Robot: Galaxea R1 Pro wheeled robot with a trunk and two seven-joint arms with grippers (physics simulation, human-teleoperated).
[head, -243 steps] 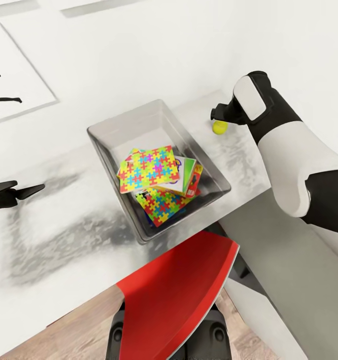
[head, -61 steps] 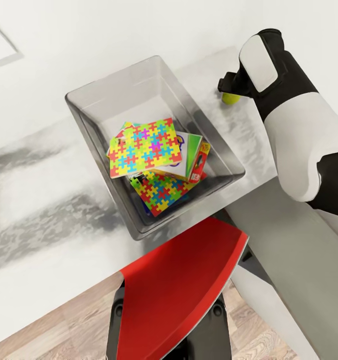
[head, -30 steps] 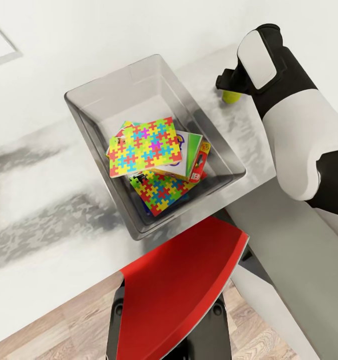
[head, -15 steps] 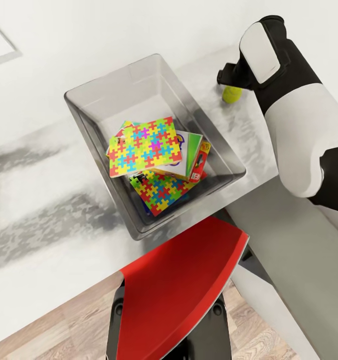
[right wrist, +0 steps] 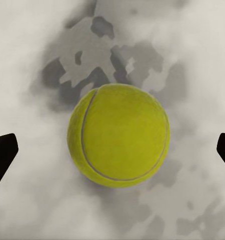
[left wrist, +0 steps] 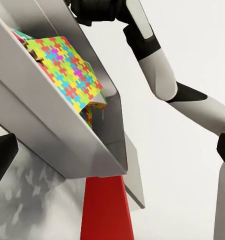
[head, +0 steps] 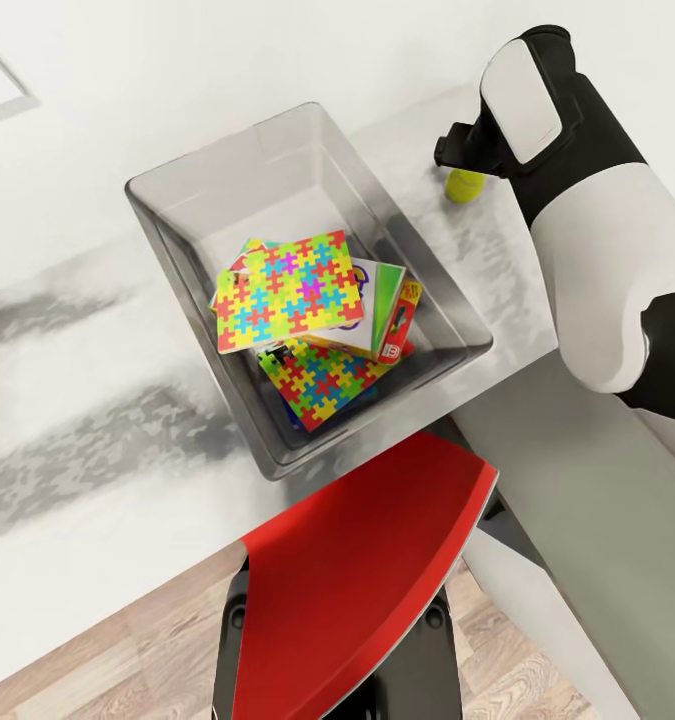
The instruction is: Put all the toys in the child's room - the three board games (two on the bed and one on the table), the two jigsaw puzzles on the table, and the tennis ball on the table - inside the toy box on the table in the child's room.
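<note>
The right gripper [right wrist: 112,150] hangs over the ball [head: 464,185], its fingers spread wide with the ball between them and clear of both tips; it holds nothing. The ball sits on the table [head: 97,500], at about 2 o'clock from the box [head: 277,150] and apart from it. Inside the box lie the puzzles [head: 287,293] over the games [head: 389,320]. One dark fingertip [left wrist: 1,157] of the left gripper shows beside the box; how wide it stands I cannot tell.

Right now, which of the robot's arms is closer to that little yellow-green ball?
The right. Its gripper hangs directly over the tennis ball, fingers spread either side. The left gripper sits beyond the toy box, across the table.
</note>
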